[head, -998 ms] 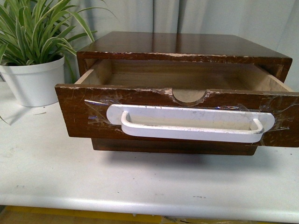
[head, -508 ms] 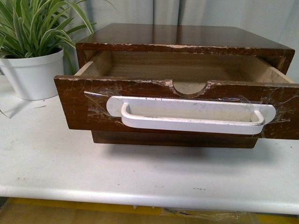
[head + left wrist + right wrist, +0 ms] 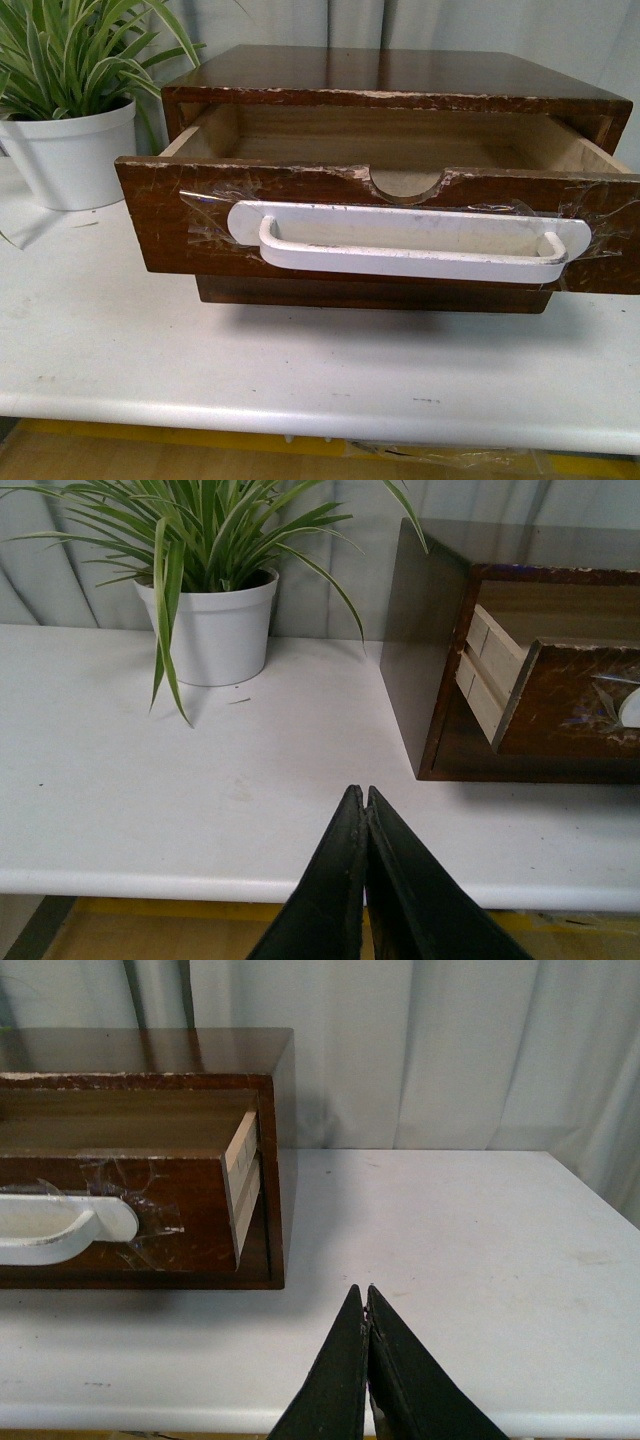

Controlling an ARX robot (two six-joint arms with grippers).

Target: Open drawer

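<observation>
The dark-brown wood drawer [image 3: 170, 230] stands pulled out of its cabinet [image 3: 400, 75], pale wood inside showing. Its long white handle [image 3: 410, 240] is taped on below a semicircular notch [image 3: 405, 185] in the chipped rim. The drawer also shows in the left wrist view [image 3: 570, 705] and in the right wrist view [image 3: 190, 1205]. My left gripper [image 3: 361, 795] is shut and empty over the table's front edge, left of the cabinet. My right gripper [image 3: 363, 1293] is shut and empty over the front edge, right of the cabinet. Neither gripper shows in the front view.
A potted plant in a white pot [image 3: 70, 155] stands left of the cabinet, also in the left wrist view [image 3: 215, 630]. The white table [image 3: 300, 380] runs to a front edge near me. A pale curtain [image 3: 430, 1050] hangs behind.
The cabinet and drawer sit slightly higher in the front view than a second ago, so the view has tilted a little. The drawer stays equally far out.
</observation>
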